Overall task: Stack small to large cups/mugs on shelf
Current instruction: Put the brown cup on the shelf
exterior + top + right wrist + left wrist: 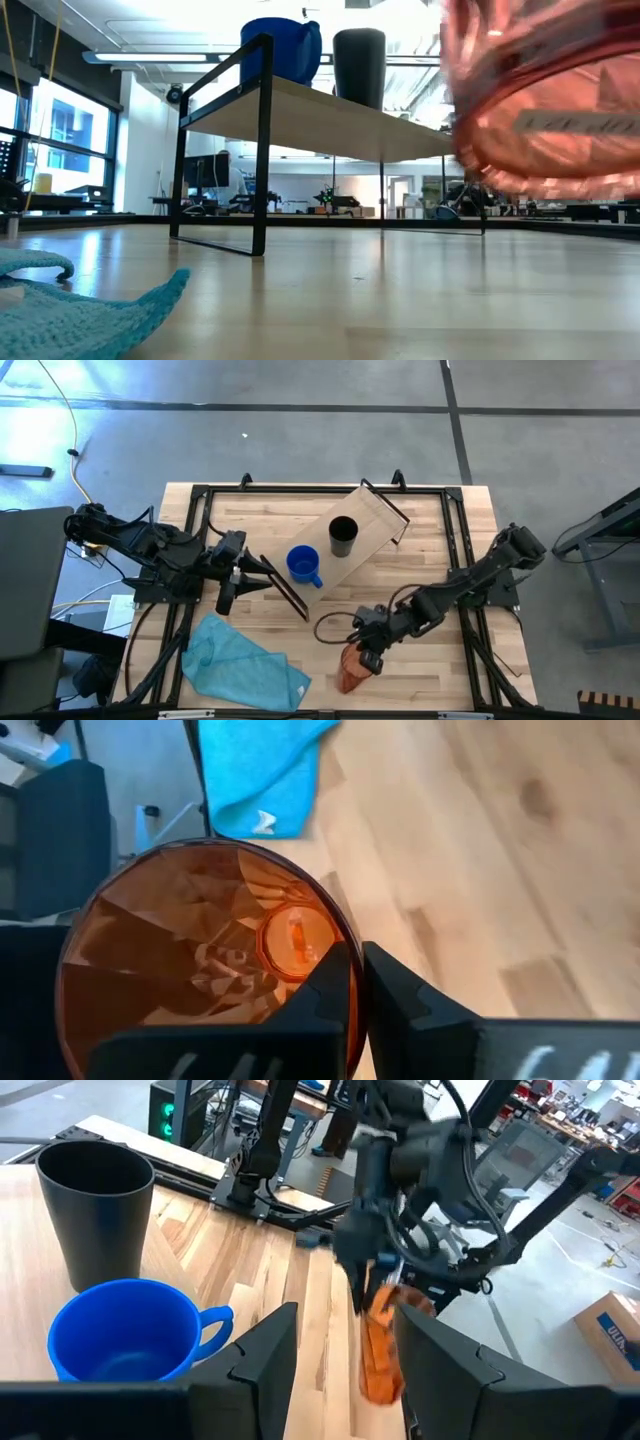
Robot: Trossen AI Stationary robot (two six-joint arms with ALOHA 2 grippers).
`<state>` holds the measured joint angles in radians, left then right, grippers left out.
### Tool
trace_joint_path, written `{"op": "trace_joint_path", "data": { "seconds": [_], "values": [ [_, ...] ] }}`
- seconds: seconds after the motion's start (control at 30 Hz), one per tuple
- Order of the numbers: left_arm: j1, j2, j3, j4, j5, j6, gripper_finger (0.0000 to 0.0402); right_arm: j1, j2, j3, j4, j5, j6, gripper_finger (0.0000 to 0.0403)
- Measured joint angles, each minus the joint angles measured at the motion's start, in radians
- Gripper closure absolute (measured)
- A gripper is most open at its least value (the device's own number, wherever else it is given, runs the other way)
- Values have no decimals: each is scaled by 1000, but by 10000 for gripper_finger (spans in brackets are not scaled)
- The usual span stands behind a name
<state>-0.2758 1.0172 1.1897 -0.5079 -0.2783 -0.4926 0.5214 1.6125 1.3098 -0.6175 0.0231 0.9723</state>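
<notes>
The right gripper pinches the rim of the orange tumbler, low in the middle of the high view. The left gripper waits with jaws partly open. The blue mug and black cup already stand on the shelf; only the tumbler is left.

Blue mug and black cup upright on shelf; orange tumbler pincer-held.

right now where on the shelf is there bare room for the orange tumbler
The shelf is bare on its far stretch beyond the black cup, toward the frame end. The near end is crowded: the blue mug sits there, the left gripper beside it. The right gripper grips the tumbler by its rim.
</notes>
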Motion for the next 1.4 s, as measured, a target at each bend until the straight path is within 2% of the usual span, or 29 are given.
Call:
{"op": "trace_joint_path", "data": {
  "seconds": [0.27,0.73,1.03,1.2,1.4],
  "values": [
    [0,0,0,-27,0,17,245,-44,-156,0,-216,32,18,402],
    [1,0,0,-73,-2,61,245,-215,-404,0,-587,63,13,403],
    [1,0,0,-78,-3,105,245,-355,-552,0,-663,98,-24,403],
    [1,0,0,-79,-5,120,245,-460,-594,16,-689,98,-82,403],
    [1,0,0,-79,-18,122,245,-605,-543,196,-771,125,-232,403]
  ]
}}
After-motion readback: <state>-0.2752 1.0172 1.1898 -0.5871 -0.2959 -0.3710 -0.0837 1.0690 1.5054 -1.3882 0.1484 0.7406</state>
